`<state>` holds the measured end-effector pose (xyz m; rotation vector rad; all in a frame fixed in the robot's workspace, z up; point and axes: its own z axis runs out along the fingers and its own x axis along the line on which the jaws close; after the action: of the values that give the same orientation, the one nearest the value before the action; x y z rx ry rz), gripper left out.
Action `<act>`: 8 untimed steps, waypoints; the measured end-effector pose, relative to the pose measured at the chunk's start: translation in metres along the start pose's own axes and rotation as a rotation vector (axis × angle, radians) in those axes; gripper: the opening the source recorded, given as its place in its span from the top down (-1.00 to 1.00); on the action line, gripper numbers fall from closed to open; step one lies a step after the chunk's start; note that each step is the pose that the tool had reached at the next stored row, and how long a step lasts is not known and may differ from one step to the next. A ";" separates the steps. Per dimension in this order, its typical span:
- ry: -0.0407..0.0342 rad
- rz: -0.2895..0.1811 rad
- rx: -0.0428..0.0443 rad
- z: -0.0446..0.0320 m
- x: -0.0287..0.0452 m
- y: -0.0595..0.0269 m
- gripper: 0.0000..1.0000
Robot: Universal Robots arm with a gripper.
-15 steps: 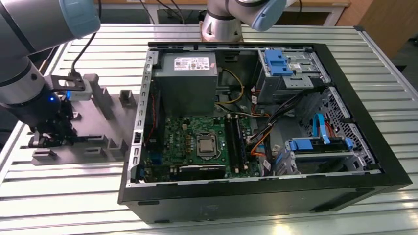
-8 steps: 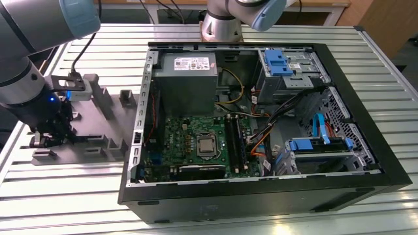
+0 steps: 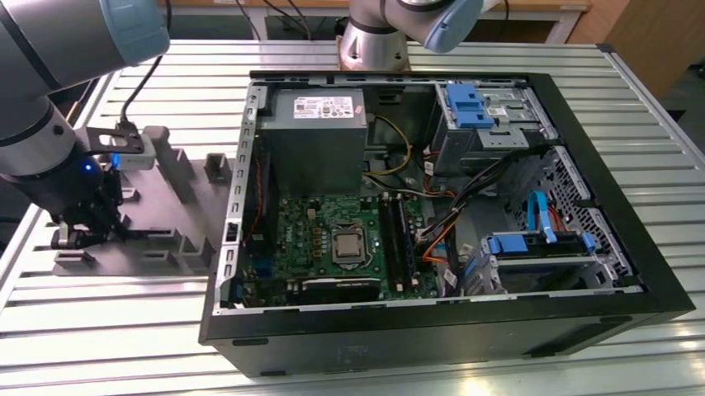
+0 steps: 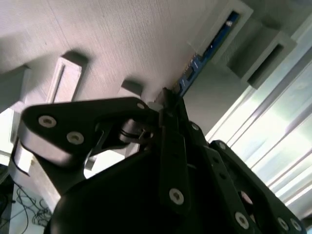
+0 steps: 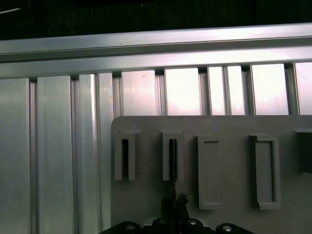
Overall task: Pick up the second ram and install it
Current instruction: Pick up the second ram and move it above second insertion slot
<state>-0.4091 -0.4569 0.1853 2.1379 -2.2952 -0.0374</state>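
Note:
My gripper [image 3: 79, 238] is low over the grey fixture plate [image 3: 182, 210] at the exterior view's left, beside the open computer case [image 3: 617, 206]. In the second wrist view the second ram [image 4: 207, 51], a thin board with a blue edge, stands on edge in a holder of the plate [image 4: 122, 39], and my gripper [image 4: 168, 100] is shut on its near end. The first wrist view has the ram [image 5: 172, 156] edge-on as a thin dark line in a slotted holder, with the gripper [image 5: 173, 212] closed around it just below.
The case holds a green motherboard [image 3: 330, 239] with long black slot rails [image 3: 399, 243], a grey power supply [image 3: 314, 124] and blue drive brackets [image 3: 468, 103]. Several raised holders [image 5: 263, 170] stand on the plate. A ribbed aluminium table [image 5: 58, 156] lies underneath everything.

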 end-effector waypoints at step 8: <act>0.0006 -0.021 -0.0004 0.0011 0.0005 -0.0001 0.72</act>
<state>-0.4091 -0.4574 0.1841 2.1619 -2.2719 -0.0373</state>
